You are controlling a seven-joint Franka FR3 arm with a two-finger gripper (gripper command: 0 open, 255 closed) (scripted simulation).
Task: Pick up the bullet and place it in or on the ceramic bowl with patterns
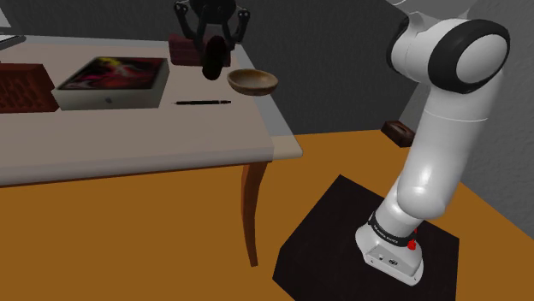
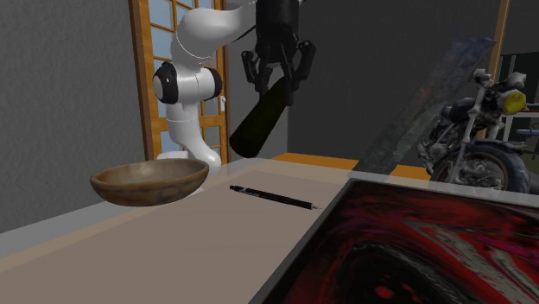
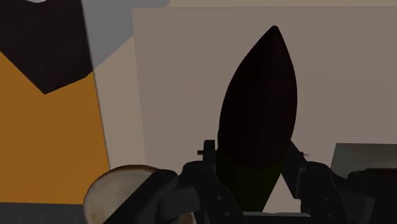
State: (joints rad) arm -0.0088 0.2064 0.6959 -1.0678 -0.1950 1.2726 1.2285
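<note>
The shoulder view showed the black gripper (image 1: 212,43) well above the table (image 1: 154,137), its two fingers clamped toward the pointed end of the bullet (image 1: 213,60); from where I stood, the dark, pointed bullet hung clear of the tabletop, touching nothing but the fingers. It was up that high, I judged, so it could pass over the bowl's rim without knocking it. The brown bowl (image 1: 252,82) sat near the table's corner, to the right of the bullet in that view, so the bullet was near the bowl and not yet over it.

In the second exterior view the bullet (image 2: 259,117) slanted down from the gripper (image 2: 278,73), thick end lowest and leaning toward the bowl (image 2: 149,181); I took the slant to come from where the fingers had caught it. The wrist view had the bullet (image 3: 257,108) clasped between the fingers, with the bowl (image 3: 114,191) off to one side of the hand.

Counting: one bullet; one bowl; one black pen (image 1: 204,103) lying flat just beside the bowl; one flat box with a swirled red cover (image 1: 111,81); one dark red box (image 1: 182,49) behind the gripper; one motorcycle (image 2: 479,129) beyond the table.
</note>
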